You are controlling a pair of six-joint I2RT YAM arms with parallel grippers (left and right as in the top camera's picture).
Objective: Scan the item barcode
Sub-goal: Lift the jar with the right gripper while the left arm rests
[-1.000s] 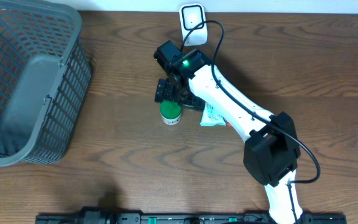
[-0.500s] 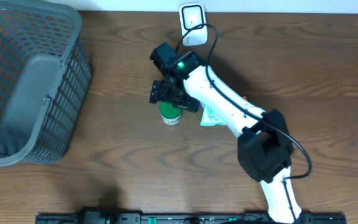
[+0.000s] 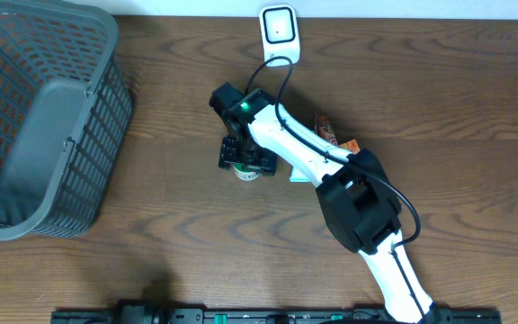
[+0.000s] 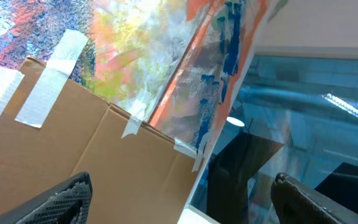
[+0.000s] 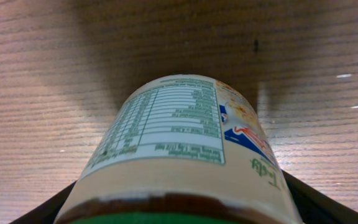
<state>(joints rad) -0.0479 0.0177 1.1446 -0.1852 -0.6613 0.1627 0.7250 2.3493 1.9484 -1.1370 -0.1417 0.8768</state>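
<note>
Wooden table [image 3: 475, 108]: basket [image 3: 43, 117] far left, white scanner [image 3: 279, 25] at back edge. Jar [image 5: 179, 137] upright mid-table. Right gripper [image 3: 243, 158] straddles jar (cannot tell if clamped). Left gripper [image 4: 179, 190] spread wide, empty.

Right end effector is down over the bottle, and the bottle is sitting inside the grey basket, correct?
No. The bottle is not in the grey basket; it stands on the wooden table, well apart from the basket, as the overhead view shows. The right end effector is down over it.
</note>
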